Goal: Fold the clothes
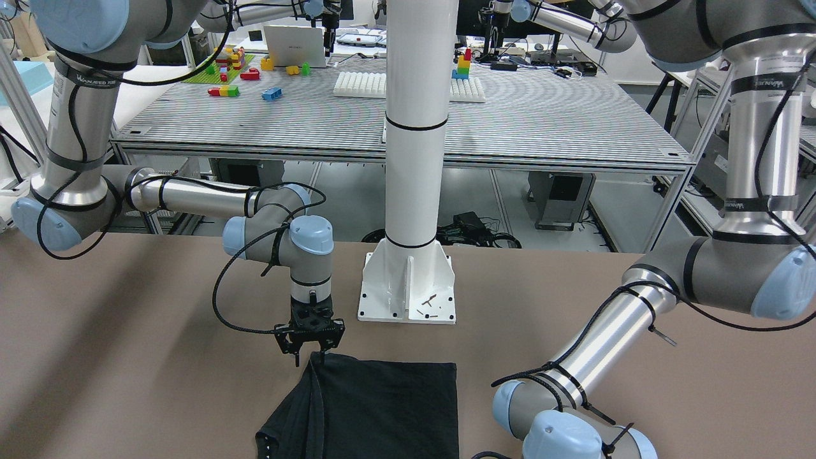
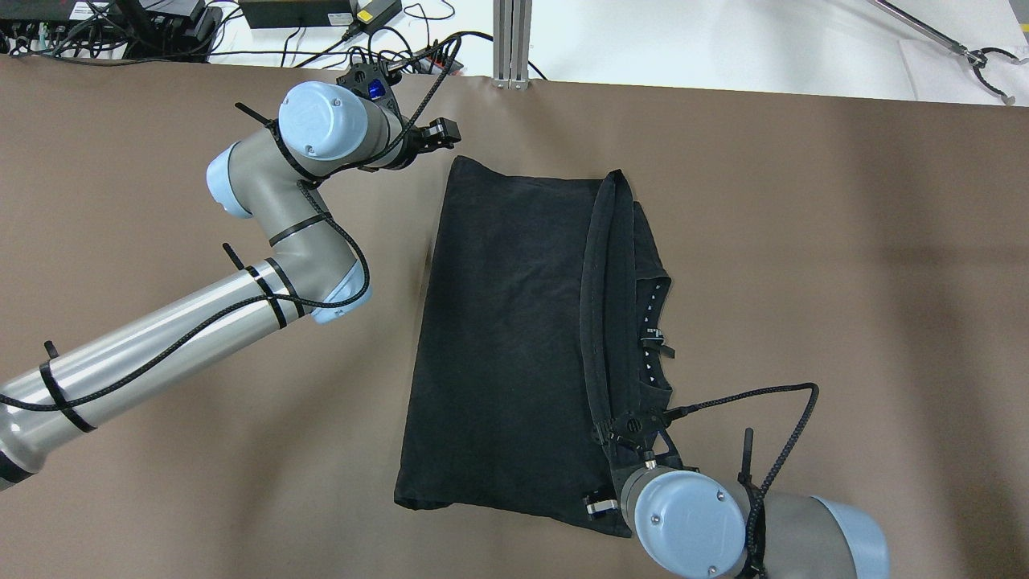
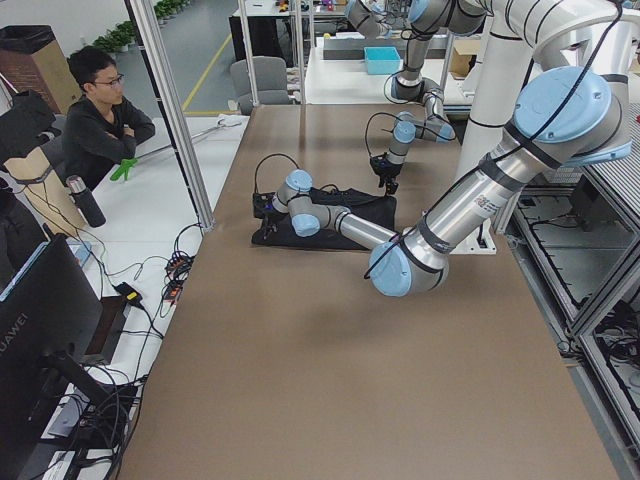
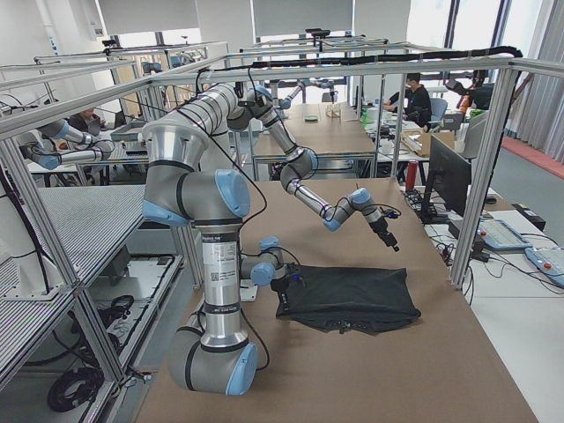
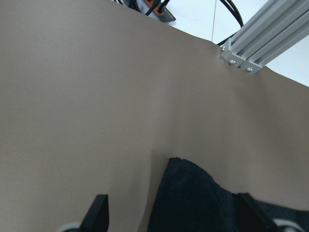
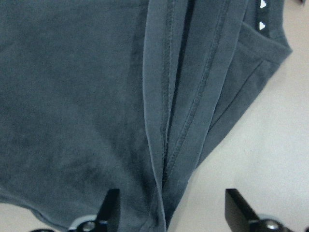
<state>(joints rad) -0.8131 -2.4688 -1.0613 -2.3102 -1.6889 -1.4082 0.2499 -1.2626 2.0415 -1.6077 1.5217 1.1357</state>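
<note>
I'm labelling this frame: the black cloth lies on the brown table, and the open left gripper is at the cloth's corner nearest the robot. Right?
Not quite. The open left gripper is at a far corner of the black cloth, away from the robot, as the overhead exterior view shows. The cloth does lie on the brown table.

Brown table (image 2: 844, 265), white post (image 1: 417, 159), aluminium frames (image 4: 476, 176), seated operator (image 3: 98, 125)

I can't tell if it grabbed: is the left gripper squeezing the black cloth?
No, the left gripper is wide open, a corner of the black cloth between its fingers.
</note>
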